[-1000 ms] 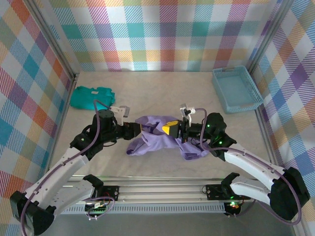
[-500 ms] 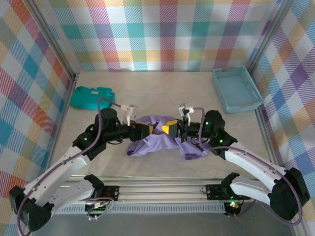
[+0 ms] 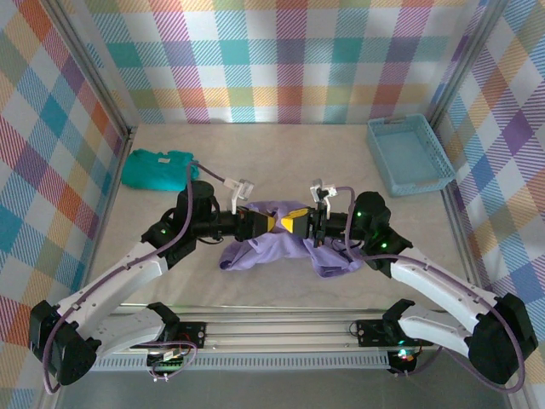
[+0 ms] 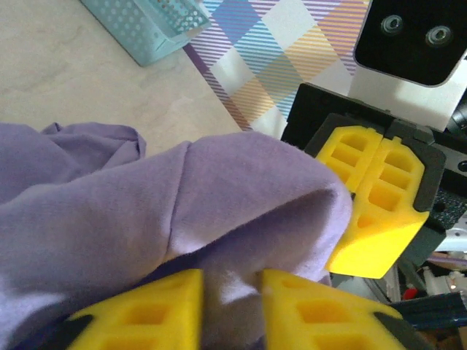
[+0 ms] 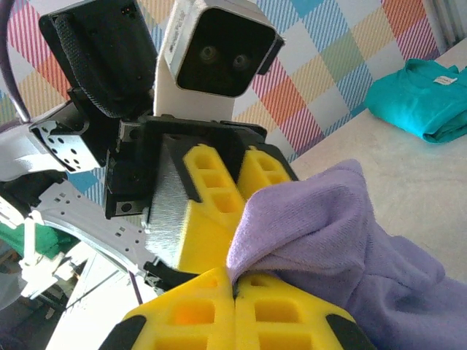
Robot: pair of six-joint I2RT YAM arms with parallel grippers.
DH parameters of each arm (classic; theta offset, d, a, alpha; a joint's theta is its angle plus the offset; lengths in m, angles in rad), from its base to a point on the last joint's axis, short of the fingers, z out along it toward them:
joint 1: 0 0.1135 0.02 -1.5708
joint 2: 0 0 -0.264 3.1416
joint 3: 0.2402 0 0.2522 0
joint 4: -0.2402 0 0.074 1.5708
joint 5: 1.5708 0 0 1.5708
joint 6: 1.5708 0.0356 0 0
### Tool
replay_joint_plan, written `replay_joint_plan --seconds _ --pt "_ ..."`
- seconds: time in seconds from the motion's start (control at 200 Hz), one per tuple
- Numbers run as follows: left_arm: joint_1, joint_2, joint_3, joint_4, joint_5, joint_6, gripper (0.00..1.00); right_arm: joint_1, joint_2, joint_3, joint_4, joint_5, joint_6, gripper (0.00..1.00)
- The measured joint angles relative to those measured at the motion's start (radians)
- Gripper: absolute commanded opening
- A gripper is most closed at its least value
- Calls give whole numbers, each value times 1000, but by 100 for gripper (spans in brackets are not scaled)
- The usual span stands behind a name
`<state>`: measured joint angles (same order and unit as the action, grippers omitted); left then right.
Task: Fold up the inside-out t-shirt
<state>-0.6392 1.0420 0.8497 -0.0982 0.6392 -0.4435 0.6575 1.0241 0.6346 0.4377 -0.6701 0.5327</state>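
Step in hand, as I read it: pre-fold prep. Both arms meet on one raised bunch of the inside-out t-shirt [image 3: 255, 249], probably a regrasp before spreading it; no fold made yet.

Shirt lies crumpled on the worktop [image 3: 281, 162], well left of the blue basket [image 3: 410, 158] and nearer the arm bases than it.

Right gripper [image 3: 292, 224]: closed, pads together, pinching a fold edge. Left gripper [image 3: 266, 223]: nose to nose with it, on the side away from the basket. Its fingers [image 4: 164, 310] stand apart with thick cloth between; can't tell if it's clamped.

Next move calls for a confirmed left pinch, then drawing the two apart. Each needs its own layer, else the cloth just bunches.

Materials: soft lavender knit, slightly fuzzy, limp, all rumples. Fingers are yellow blocks with cut-out pockets. Basket is rigid, rectangular, perforated walls. Folded teal garment [image 3: 156, 169] sits far across from the basket; not ours.
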Motion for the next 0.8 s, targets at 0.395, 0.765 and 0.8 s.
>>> replay_joint_plan --seconds 0.395,0.765,0.8 --pt "0 -49 0 -5 -12 22 0 0 -14 3 -64 23 -40 0" --pt "0 -68 35 -78 -58 85 28 0 -18 22 -114 53 -55 0" --pt "0 -51 37 -85 -58 93 33 0 -18 22 -114 53 -55 0"
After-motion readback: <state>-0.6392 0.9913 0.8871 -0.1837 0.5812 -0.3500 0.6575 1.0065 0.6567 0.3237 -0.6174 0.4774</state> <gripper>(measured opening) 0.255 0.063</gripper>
